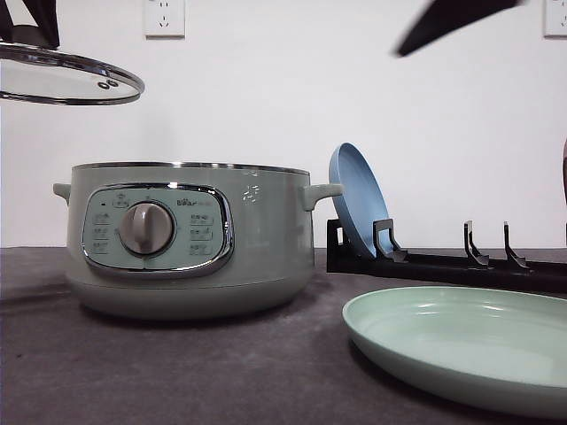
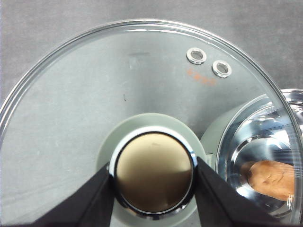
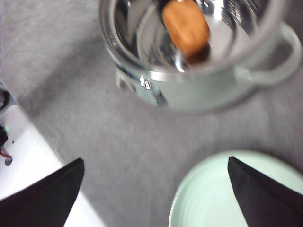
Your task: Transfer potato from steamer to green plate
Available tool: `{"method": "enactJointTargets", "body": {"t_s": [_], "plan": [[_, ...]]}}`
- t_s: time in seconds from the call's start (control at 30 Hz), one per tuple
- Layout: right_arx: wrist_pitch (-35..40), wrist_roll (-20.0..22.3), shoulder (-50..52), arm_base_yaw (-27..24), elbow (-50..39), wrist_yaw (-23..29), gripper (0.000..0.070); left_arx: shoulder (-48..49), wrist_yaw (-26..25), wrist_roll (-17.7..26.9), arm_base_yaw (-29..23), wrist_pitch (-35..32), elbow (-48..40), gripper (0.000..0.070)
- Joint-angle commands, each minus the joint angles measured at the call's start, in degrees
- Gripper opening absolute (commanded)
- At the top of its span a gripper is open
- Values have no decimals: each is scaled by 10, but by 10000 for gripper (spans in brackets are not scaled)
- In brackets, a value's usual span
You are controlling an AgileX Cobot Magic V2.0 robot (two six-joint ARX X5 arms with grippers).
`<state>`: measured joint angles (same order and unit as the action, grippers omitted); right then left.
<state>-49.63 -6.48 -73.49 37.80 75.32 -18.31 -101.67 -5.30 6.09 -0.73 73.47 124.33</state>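
Left gripper (image 2: 154,177): jaws closed on the chrome-ringed knob (image 2: 154,174) of the glass lid (image 2: 94,104), one black finger (image 2: 90,201) pressed to each side of it; in the front view the lid (image 1: 66,80) hangs level in the air at about 10 o'clock from the steamer (image 1: 190,239), clear of the rim. Lid detail: two small metal-ringed vent holes (image 2: 208,61) near the edge, with a faint orange mark just beside them, too small to read. Right gripper (image 3: 156,189): jaws spread wide, holding and touching nothing, hovering above the grey table surface (image 3: 94,118) between steamer and green plate (image 3: 218,198); a dark blurred part of its arm (image 1: 452,22) crosses the front view at about 1 o'clock from the steamer. Steamer: lidless, standing on the table, chrome-framed panel with central dial (image 1: 146,227) facing the camera; a small brand logo sits just right of the dial's top and rows of small icons flank it, none legible. Potato (image 3: 185,26): orange-brown, lying inside the steamer's shiny metal bowl, seen also through the lifted lid. Green plate: flat on the table at about 4 o'clock from the steamer, near it but not touching. Blue plate (image 1: 357,199): propped on edge in a black rack (image 1: 443,261) behind the green plate. Wall sockets (image 1: 164,16) on the white wall behind.
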Motion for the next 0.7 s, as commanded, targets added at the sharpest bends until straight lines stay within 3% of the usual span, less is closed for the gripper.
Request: {"method": "enactJointTargets", "body": {"t_s": [0.0,0.43,0.67], "plan": [[0,50,-67,3,57,-7,596,10,-5,3,-1,-23,27,0],[-54,130,-391,5,408,-14,594,10,-5,3,-1,-23,27,0],[-71,171,-496,12,522,-11,594,10,-5,3,-1,-23,27,0]]}}
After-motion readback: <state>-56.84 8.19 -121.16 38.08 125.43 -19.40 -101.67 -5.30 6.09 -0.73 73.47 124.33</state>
